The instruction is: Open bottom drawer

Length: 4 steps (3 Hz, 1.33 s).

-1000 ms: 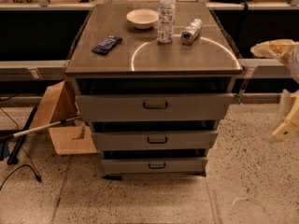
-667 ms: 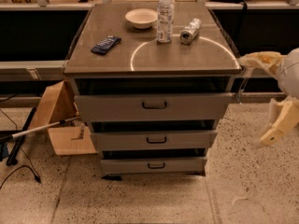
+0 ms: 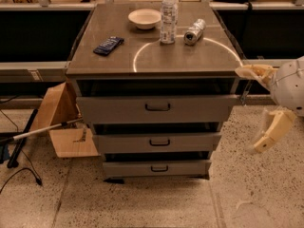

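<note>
gripper spread wide, empty, above and right of bottom drawer

Bare floor between claw, right of cabinet, and bottom drawer; cardboard box far left.

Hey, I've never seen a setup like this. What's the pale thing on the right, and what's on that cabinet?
The pale thing is the robot's two-finger gripper, the clamp ending its single arm. It hangs right of the grey metal three-drawer cabinet, fingers spread, holding nothing. One camera looks down at the cabinet's front; its mounting is unknown. On top sit a white bowl, a clear plastic bottle, a silver can on its side and a dark blue packet. The bottom drawer, the lowest grey front with a small black handle, is what it should open; the gripper is not touching it.
</note>
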Available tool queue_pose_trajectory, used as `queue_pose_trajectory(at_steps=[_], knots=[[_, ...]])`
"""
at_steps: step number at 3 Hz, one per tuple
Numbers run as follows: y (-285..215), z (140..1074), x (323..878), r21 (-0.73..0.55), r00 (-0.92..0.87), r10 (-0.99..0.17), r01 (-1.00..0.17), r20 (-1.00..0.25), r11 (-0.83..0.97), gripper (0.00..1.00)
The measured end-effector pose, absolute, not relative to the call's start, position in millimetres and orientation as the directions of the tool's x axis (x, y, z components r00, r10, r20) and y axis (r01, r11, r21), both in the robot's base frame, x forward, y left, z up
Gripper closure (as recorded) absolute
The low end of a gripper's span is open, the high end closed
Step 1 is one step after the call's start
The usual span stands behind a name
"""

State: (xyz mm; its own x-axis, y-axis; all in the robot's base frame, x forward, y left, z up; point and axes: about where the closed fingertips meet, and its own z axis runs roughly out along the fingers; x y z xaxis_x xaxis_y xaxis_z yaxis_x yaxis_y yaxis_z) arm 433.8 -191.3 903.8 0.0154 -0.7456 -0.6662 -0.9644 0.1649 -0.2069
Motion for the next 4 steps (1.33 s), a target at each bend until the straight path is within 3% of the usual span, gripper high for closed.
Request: queue_pose_trajectory(at_steps=[4], knots=[[-181, 806, 409, -0.127, -0.057, -0.769, -0.976, -0.637, 0.178, 0.00]])
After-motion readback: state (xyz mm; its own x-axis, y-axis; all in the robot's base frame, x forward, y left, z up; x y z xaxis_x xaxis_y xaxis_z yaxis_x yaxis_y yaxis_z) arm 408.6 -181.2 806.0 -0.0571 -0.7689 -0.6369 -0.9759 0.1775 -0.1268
